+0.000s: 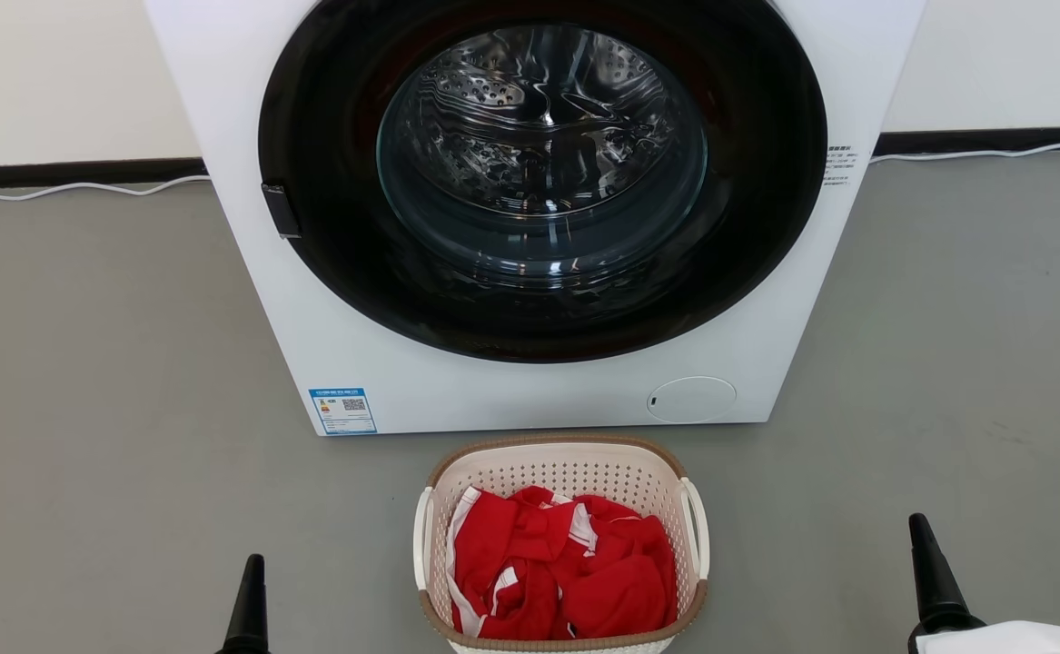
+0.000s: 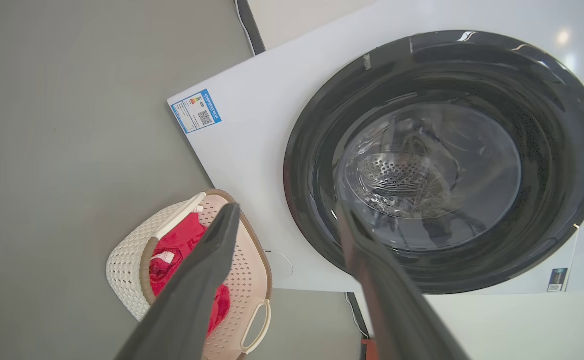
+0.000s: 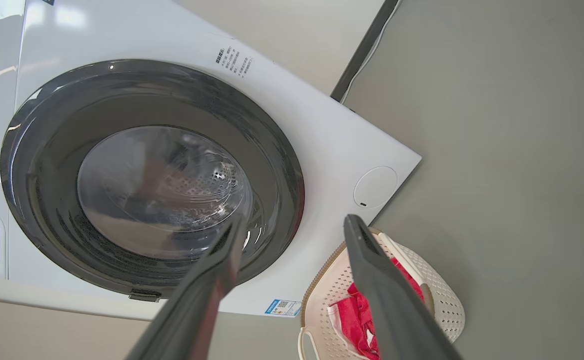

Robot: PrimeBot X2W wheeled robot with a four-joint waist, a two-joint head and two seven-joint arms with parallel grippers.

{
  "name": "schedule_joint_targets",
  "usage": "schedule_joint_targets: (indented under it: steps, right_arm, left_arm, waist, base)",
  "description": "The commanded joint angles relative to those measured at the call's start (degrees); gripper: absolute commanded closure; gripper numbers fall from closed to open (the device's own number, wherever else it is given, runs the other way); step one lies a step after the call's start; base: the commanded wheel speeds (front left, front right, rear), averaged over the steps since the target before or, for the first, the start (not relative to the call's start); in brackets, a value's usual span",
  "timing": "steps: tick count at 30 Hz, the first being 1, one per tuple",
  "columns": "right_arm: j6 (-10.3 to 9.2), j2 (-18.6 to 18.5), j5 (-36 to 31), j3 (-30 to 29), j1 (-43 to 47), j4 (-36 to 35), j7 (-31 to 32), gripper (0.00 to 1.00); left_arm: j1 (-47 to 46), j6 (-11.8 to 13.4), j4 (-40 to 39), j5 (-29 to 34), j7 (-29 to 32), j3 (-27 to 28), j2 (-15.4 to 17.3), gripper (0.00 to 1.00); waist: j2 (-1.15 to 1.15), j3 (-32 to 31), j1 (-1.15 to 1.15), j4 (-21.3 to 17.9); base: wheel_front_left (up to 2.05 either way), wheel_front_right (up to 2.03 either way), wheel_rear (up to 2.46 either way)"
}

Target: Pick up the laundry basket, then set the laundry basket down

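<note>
The laundry basket (image 1: 566, 474), holding red garments (image 1: 566, 572), rests on the floor (image 1: 84, 409) just before the washer (image 1: 493, 391), with the left gripper (image 2: 287, 210) and right gripper (image 3: 294, 222) flanking it, fingers apart and empty, so neither lifting nor set-down is yet done.

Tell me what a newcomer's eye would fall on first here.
The white washer with its big dark round door takes up the top centre of the head view. Right in front of it on the grey floor sits the laundry basket, holding bright red clothes. The left gripper and right gripper are open, one to each side of the basket and not touching it.
</note>
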Motion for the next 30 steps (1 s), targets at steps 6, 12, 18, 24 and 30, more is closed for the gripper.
schedule_joint_targets:
  steps: [6, 12, 18, 24, 30]
  right_arm:
    - [0.09, -1.69, -6.53, 1.2, -1.55, -2.27, -1.77, 0.0]
    - [0.1, -2.16, -12.67, 1.99, -1.73, -1.94, -2.78, 0.0]
    - [0.11, -2.44, -19.89, 2.95, -1.84, -1.33, -3.79, 0.0]
    - [0.12, -2.46, -26.59, 3.49, -1.88, -1.33, -4.8, 0.0]
    - [0.13, -2.43, -32.56, 4.06, -1.57, -1.25, -5.8, 0.0]
  left_arm:
    - [-2.74, -0.36, -0.95, 6.44, -1.32, -0.6, 0.84, 0.0]
    - [-3.22, -0.39, -0.35, 12.01, -2.33, -1.01, 0.94, 0.0]
    - [-3.16, -0.42, 0.14, 18.37, -3.33, -1.23, 1.03, 0.0]
    - [-3.03, -0.46, -0.01, 24.09, -4.33, -1.43, 1.13, 0.0]
    - [-2.73, 0.12, -0.62, 30.01, -5.33, -1.8, 1.23, 0.0]
  waist:
    - [0.0, 0.04, -0.01, 0.01]
    - [0.0, -0.1, -0.01, -0.03]
    - [0.0, -0.2, -0.01, -0.11]
    - [0.0, -0.13, -0.01, 0.07]
    - [0.0, -0.05, -0.01, 0.17]
  base:
    - [0.0, 0.0, 0.0]
    - [0.0, 0.0, 0.0]
    - [0.0, 0.0, 0.0]
    - [0.0, 0.0, 0.0]
    - [0.0, 0.0, 0.0]
